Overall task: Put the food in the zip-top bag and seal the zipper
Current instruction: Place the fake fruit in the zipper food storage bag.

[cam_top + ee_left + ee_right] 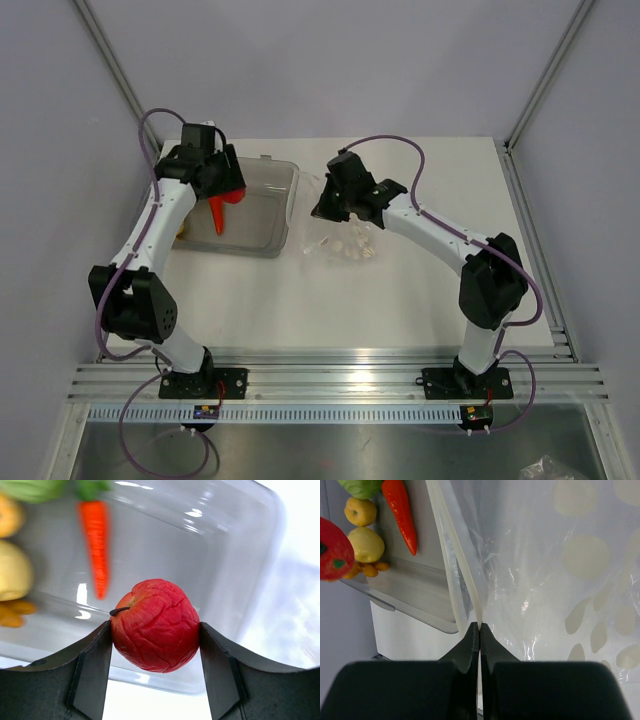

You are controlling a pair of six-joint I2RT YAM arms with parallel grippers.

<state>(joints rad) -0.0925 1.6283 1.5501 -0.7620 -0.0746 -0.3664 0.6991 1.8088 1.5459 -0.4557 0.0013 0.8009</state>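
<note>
Left arm reaches forward, end effector clamping the red piece between its fingers. Right arm bends inward, end effector pinched shut on the zip-top bag edge.

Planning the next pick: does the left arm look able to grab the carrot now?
Probably not yet: the left fingers are clamped on the red apple. The carrot lies uncovered in the open bin, so nothing else blocks it.

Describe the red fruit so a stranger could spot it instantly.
On the white table, find the grey bin at the far left. Above it, the left end effector grips a wrinkled red apple with a dark stem. It's the only round red piece; the carrot is long and orange, the rest yellow or green.
</note>
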